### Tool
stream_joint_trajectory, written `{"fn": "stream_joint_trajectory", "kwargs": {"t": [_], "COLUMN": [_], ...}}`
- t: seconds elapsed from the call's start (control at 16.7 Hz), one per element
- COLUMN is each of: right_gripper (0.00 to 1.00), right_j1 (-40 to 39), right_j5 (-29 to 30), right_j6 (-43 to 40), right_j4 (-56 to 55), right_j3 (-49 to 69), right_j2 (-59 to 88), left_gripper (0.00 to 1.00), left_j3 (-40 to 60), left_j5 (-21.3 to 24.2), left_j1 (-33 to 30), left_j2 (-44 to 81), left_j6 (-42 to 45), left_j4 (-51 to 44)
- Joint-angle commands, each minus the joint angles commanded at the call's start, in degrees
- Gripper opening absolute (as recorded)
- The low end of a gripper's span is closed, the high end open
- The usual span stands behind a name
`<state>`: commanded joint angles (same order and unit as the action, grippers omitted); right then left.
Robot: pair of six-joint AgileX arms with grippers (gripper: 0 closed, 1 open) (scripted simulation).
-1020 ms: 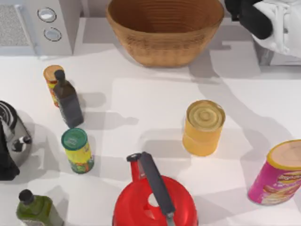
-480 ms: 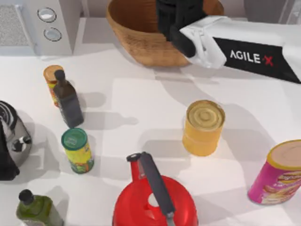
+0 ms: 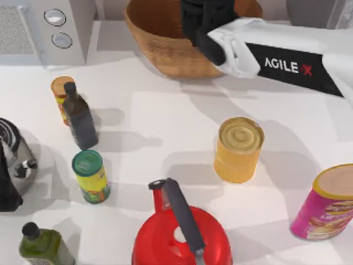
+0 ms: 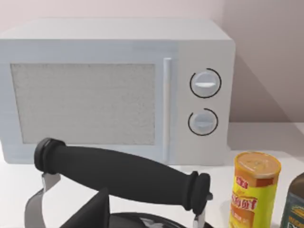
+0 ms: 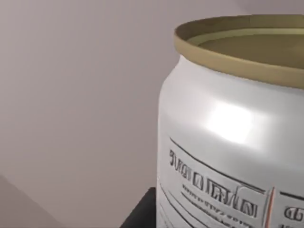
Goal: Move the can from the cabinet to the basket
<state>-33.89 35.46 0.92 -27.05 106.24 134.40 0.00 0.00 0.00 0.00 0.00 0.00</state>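
The can (image 5: 228,142), silvery-sided with a pale yellow-green rim, looms close in the right wrist view, upright, with a dark fingertip (image 5: 140,213) at its base. My right gripper (image 3: 201,25) is shut on the can and hangs over the brown wicker basket (image 3: 160,47) at the table's back. From above, the gripper's black body hides the can. A grey piece of the cabinet (image 3: 306,10) shows at the back right, behind the right arm. My left arm sits parked at the left edge, by the silver kettle (image 3: 19,160).
A microwave with two knobs (image 3: 58,27) stands back left. On the table are a wide yellow can (image 3: 238,149), a pink tube (image 3: 325,204), a red kettle (image 3: 182,232), a green-lidded tube (image 3: 91,176), a dark bottle (image 3: 80,118), an orange tube (image 3: 59,94) and a green bottle (image 3: 41,245).
My right arm swung from the back right corner leftward to above the basket, then crept slightly further left. Nothing on the table moved.
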Motion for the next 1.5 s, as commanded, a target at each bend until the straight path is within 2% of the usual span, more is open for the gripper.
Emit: {"fn": "stream_joint_trajectory", "kwargs": {"t": [0.42, 1.2, 1.5], "right_gripper": [0.00, 0.98, 1.00], "right_j1": [0.6, 0.6, 0.6], "right_j5": [-0.7, -0.7, -0.7], "right_j6": [-0.1, -0.1, -0.1], "right_j4": [0.7, 0.7, 0.7], "right_j3": [3.7, 3.7, 3.7], "right_j2": [2.5, 2.5, 2.5], "left_gripper": [1.00, 1.00, 1.00], "left_j3": [0.0, 0.0, 0.0], "left_j5": [0.0, 0.0, 0.0], "left_j1": [0.0, 0.0, 0.0], "left_j2": [0.0, 0.0, 0.0], "left_j6": [0.0, 0.0, 0.0], "left_j4": [0.0, 0.0, 0.0]}}
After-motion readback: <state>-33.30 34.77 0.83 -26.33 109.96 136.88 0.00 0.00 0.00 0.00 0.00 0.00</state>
